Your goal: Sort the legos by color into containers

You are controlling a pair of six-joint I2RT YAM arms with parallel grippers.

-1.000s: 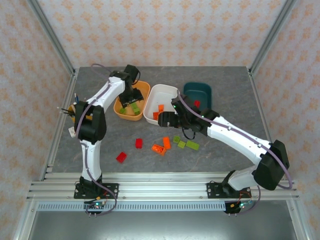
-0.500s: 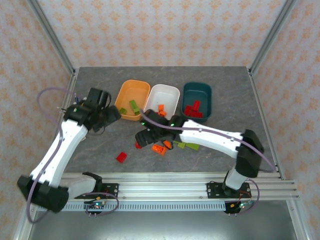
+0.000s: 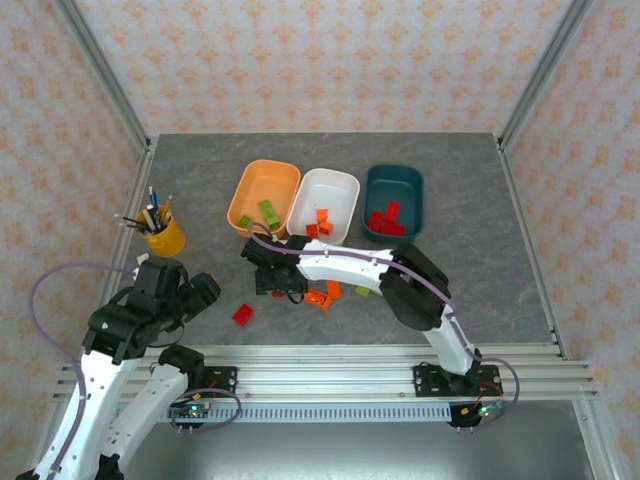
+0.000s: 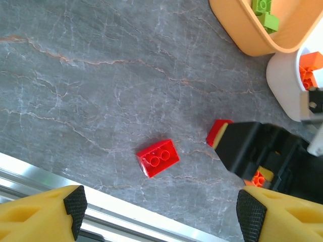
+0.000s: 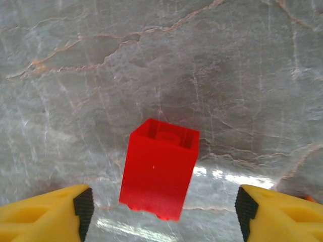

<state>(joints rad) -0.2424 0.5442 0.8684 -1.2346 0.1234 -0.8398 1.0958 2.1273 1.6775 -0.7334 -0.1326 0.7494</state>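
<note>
**Legible markings: none.**
No text, label, brand, number or sign can be read on any surface. The studs of the red brick [image 4: 158, 158], lying on the table near the left arm, are too blurred to show any lettering. The wallpaper [image 3: 320, 60] on the far wall carries a repeated ornamental pattern, not characters.

We find one red brick [image 4: 218, 130] largely hidden behind the right gripper [image 4: 237, 146]; the orange tub [image 4: 232, 25] overruns the top edge.
</note>
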